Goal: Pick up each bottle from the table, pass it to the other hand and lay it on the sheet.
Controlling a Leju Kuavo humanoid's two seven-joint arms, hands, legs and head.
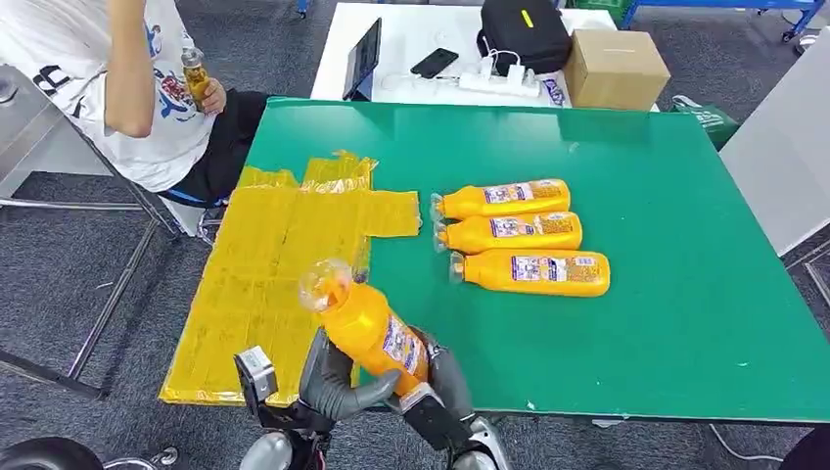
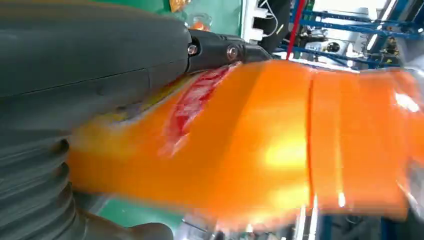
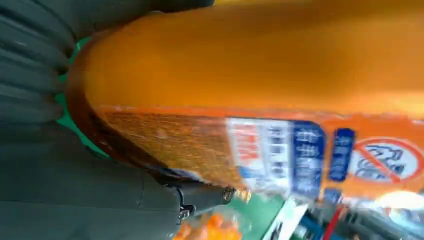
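Bottle (image 1: 370, 333) sits at the lower centre of the head view, tilted with its cap toward the sheet (image 1: 264, 284), gripped at its base by both the left hand (image 1: 338, 382) and the right hand (image 1: 440, 392), fingers wrapped around it. This looks like the handover itself. Nothing lies on the sheet yet. Three bottles (image 1: 514, 235) wait side by side mid-frame on the desk (image 1: 685, 245), so most of the job remains.
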